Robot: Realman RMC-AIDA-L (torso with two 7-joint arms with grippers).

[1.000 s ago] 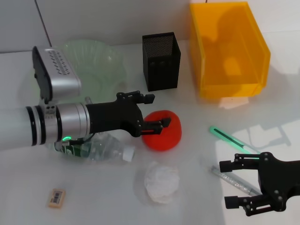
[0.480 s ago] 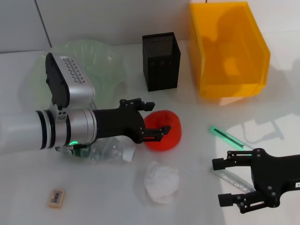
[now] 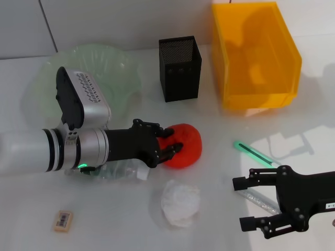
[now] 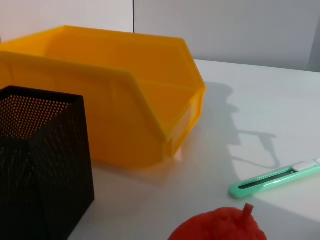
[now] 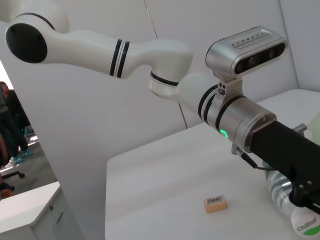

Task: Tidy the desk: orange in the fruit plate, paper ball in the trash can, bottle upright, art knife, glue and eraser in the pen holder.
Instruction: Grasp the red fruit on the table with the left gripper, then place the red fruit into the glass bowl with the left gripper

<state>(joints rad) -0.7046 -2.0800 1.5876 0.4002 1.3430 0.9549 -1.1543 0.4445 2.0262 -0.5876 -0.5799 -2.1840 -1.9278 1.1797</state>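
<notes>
Your left gripper (image 3: 168, 144) is right at the round red-orange orange (image 3: 182, 146), fingers spread around its near side and touching it, not yet squeezed shut as far as I can judge. The orange sits on the white desk (image 3: 104, 219), in front of the square black mesh pen holder (image 3: 179, 68) and well short of the pale green wavy-rimmed fruit plate (image 3: 123, 68), which looks empty.

So nothing is put away yet. The clear plastic bottle (image 3: 123, 168) with its white cap lies on its side under your left arm. The white crumpled paper ball (image 3: 181, 203) is just in front of the orange, and the big orange-yellow trash can (image 3: 255, 55) holds nothing that shows. The small tan eraser (image 3: 63, 220) with its barcode label lies near the desk's front edge. The mint-green art knife (image 3: 254, 155) lies to the right, and a clear tube, probably the glue (image 3: 257, 201), sits on the desk below your right gripper (image 3: 247, 204).

All six jobs remain; the orange comes first.
</notes>
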